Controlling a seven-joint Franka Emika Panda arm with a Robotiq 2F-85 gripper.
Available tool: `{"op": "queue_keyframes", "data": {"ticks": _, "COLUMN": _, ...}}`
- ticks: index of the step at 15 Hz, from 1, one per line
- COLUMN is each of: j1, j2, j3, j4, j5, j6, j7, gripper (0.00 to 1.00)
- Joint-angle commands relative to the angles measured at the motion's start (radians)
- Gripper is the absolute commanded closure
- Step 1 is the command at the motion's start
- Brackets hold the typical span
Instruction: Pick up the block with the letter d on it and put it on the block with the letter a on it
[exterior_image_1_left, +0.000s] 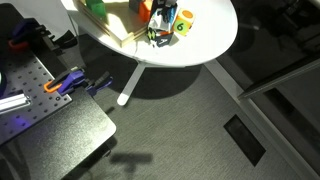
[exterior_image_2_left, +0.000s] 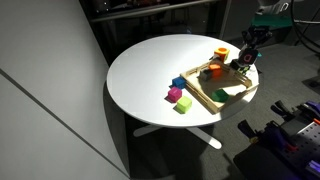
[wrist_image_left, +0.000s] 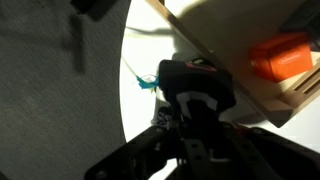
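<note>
In the wrist view my gripper (wrist_image_left: 196, 112) is closed around a small dark-bordered cube with a white edge, the block with the letter d (wrist_image_left: 195, 84). Its letter is too dark to read. It hangs over the table rim beside the wooden tray (wrist_image_left: 235, 45). In both exterior views the gripper (exterior_image_1_left: 160, 33) (exterior_image_2_left: 243, 66) is low at the tray's end. Another pale-faced cube (exterior_image_1_left: 185, 22) stands just beside it on the table; I cannot read its letter either.
A plain orange cube (wrist_image_left: 280, 55) (exterior_image_2_left: 218, 55) and a green cube (exterior_image_2_left: 222, 95) lie in the tray (exterior_image_2_left: 205, 95). Blue (exterior_image_2_left: 180, 82), magenta (exterior_image_2_left: 173, 95) and yellow-green (exterior_image_2_left: 182, 105) cubes sit on the round white table (exterior_image_2_left: 150, 70). Clamps and a metal plate (exterior_image_1_left: 40, 110) are on the floor side.
</note>
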Motion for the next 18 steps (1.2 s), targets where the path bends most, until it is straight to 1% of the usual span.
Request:
{"op": "queue_keyframes", "data": {"ticks": 1, "j1": -0.014, "j2": -0.015, "j3": -0.002, "j4": -0.006, "j5": 0.027, "j6": 0.014, "j7": -0.034, "gripper": 0.91}}
{"op": "queue_keyframes", "data": {"ticks": 2, "j1": -0.014, "j2": -0.015, "j3": -0.003, "j4": -0.006, "j5": 0.027, "j6": 0.017, "j7": -0.034, "gripper": 0.84}}
{"op": "queue_keyframes", "data": {"ticks": 3, "j1": -0.015, "j2": -0.015, "j3": -0.003, "j4": -0.006, "j5": 0.027, "j6": 0.018, "j7": -0.035, "gripper": 0.58}}
{"op": "queue_keyframes", "data": {"ticks": 4, "j1": -0.015, "j2": -0.015, "j3": -0.003, "j4": -0.007, "j5": 0.026, "j6": 0.018, "j7": -0.035, "gripper": 0.56}}
{"op": "queue_keyframes", "data": {"ticks": 5, "j1": -0.015, "j2": -0.016, "j3": -0.003, "j4": -0.009, "j5": 0.024, "j6": 0.018, "j7": -0.035, "gripper": 0.51}}
{"op": "queue_keyframes", "data": {"ticks": 11, "j1": -0.006, "j2": -0.031, "j3": 0.01, "j4": -0.025, "j5": 0.021, "j6": 0.01, "j7": -0.061, "gripper": 0.03}}
{"op": "queue_keyframes", "data": {"ticks": 12, "j1": -0.005, "j2": -0.033, "j3": 0.014, "j4": -0.027, "j5": 0.023, "j6": 0.009, "j7": -0.068, "gripper": 0.0}}
{"op": "queue_keyframes", "data": {"ticks": 15, "j1": 0.002, "j2": -0.044, "j3": 0.032, "j4": -0.039, "j5": 0.031, "j6": 0.002, "j7": -0.101, "gripper": 0.0}}
{"op": "queue_keyframes", "data": {"ticks": 18, "j1": 0.004, "j2": -0.06, "j3": 0.061, "j4": -0.051, "j5": 0.059, "j6": -0.014, "j7": -0.161, "gripper": 0.0}}
